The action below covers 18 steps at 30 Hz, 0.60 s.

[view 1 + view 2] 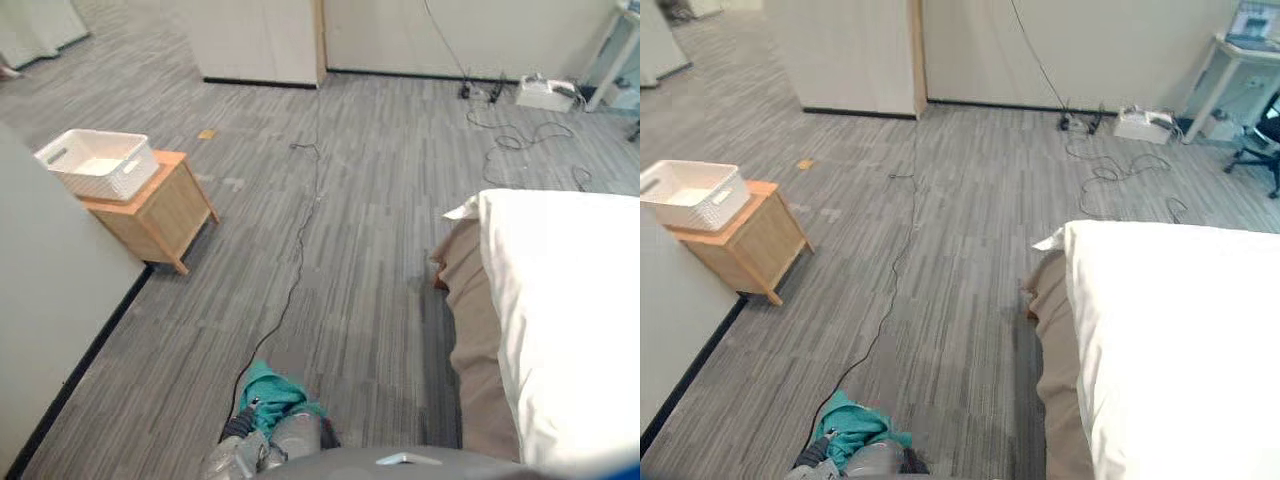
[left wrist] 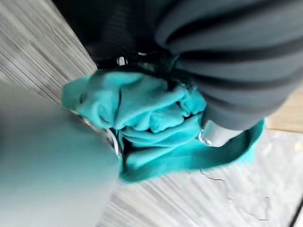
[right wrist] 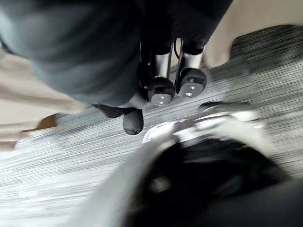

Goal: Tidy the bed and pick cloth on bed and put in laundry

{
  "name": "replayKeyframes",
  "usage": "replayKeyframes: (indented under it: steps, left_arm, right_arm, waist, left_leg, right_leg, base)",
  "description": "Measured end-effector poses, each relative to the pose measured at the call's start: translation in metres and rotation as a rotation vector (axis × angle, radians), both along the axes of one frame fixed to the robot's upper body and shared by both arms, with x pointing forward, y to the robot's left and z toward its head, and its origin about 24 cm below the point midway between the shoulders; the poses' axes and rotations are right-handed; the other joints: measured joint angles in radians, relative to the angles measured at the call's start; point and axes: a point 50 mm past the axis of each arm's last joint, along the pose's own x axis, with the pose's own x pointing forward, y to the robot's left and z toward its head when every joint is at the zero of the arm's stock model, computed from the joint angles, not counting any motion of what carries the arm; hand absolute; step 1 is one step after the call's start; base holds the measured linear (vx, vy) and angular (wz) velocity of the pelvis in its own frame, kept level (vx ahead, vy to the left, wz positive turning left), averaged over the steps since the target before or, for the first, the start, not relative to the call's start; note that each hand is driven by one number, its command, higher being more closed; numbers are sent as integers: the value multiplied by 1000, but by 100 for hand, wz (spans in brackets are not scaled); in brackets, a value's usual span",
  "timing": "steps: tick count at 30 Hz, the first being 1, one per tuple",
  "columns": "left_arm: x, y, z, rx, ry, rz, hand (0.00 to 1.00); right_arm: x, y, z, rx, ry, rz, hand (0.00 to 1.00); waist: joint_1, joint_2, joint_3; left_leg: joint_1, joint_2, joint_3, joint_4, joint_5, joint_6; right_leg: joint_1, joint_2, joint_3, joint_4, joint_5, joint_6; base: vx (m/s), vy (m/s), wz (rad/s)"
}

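A bunched teal cloth (image 2: 147, 123) fills my left hand (image 1: 245, 455), whose fingers are curled round it; the same cloth (image 1: 275, 392) shows low at the bottom of the eye views, close to my body. My right hand (image 3: 163, 90) hangs over the carpet with its fingers curled and nothing in them. The bed (image 1: 570, 310) with a white cover and a tan skirt lies at the right. A white laundry basket (image 1: 95, 162) stands on a small wooden side table (image 1: 160, 215) at the far left.
A light wall with a dark skirting (image 1: 60, 330) runs along the left, close to the side table. Cupboard fronts (image 1: 260, 40) stand at the back. Cables and a power strip (image 1: 545, 92) lie on the carpet at the back right.
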Motion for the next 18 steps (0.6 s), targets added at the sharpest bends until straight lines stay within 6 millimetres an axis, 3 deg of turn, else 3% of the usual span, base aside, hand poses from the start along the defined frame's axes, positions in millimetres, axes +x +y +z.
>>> replayKeyframes:
  steps: [2,4,5,6,7,9,12,13,14,15,16,17,18]
  left_arm:
    - [2,-1,0,2,-7,-21,100]
    - [2,0,1,6,-7,-30,100]
    - [0,-1,0,7,2,-38,100]
    - [-2,1,-1,16,13,-40,100]
    - [-2,2,0,23,16,-47,100]
    - [-3,5,-1,32,27,-50,100]
    - [-15,7,-3,48,75,-70,100]
    - [-24,9,-5,65,116,-112,100]
    - [-32,13,-7,87,158,-171,100]
    - [-35,16,-7,102,172,-198,100]
    - [-40,21,-6,133,194,-250,100]
    - [-37,22,-6,155,193,-300,100]
    - [-34,22,-5,165,189,-319,100]
  right_arm:
    - [11,-3,1,-5,-28,-12,100]
    - [9,-3,1,-2,-26,-28,100]
    - [7,-5,1,-4,-24,-40,100]
    - [3,-1,-1,13,0,-40,100]
    - [3,0,-2,14,-1,-38,100]
    - [11,0,-1,12,-19,-32,100]
    - [12,-1,-1,8,-21,-39,100]
    - [14,-2,-1,4,-26,-47,100]
    - [12,0,-2,6,-20,-65,100]
    - [12,1,-2,11,-17,-75,100]
    - [11,7,-4,28,-11,-101,100]
    - [10,9,-4,32,-10,-122,100]
    - [9,9,-4,30,-12,-127,100]
  waist:
    - [1,6,4]
    - [1,7,4]
    - [-9,16,5]
    - [-9,2,2]
    - [-5,-2,-1]
    - [-2,1,2]
    - [11,5,-3]
    - [5,10,-6]
    - [5,3,-5]
    - [6,-9,-5]
    - [5,-37,-7]
    - [-5,-41,-8]
    - [-4,-40,-7]
  left_leg:
    - [-2,12,-23,-48,-94,-9]
    - [9,21,-8,-213,-73,-33]
    - [25,26,8,-299,-7,-17]
    - [53,-28,23,-354,-6,9]
    - [59,-47,30,-371,-11,14]
    - [64,-80,53,-380,-44,50]
    - [113,-96,72,-444,-50,60]
    - [134,-92,68,-463,-56,69]
    - [162,-100,61,-476,-63,75]
    - [179,-111,57,-487,-61,67]
    - [220,-141,37,-522,-56,69]
    - [250,-158,4,-563,-48,68]
    - [260,-163,-8,-584,-42,67]
  right_leg:
    - [12,-8,1,-11,-7,-10]
    - [29,-27,-12,-35,-43,16]
    - [49,-30,-19,-51,-60,34]
    - [64,-67,-16,-67,-63,43]
    - [67,-78,-13,-75,-61,41]
    - [73,-103,17,-92,18,52]
    - [38,-124,50,1,64,53]
    - [-31,-127,80,219,56,73]
    - [-88,-127,101,444,91,118]
    - [-111,-125,107,523,147,141]
    - [-129,-131,107,600,248,158]
    - [-179,-149,111,697,318,175]
    - [-226,-157,108,770,289,172]
  base:
    - [45,118,-13]
    - [66,174,10]
    - [134,253,32]
    - [131,219,28]
    - [167,193,16]
    - [179,196,2]
    - [182,182,-6]
    - [190,98,0]
    - [204,78,2]
    - [257,53,7]
    - [328,50,33]
    - [278,39,46]
    - [281,30,61]
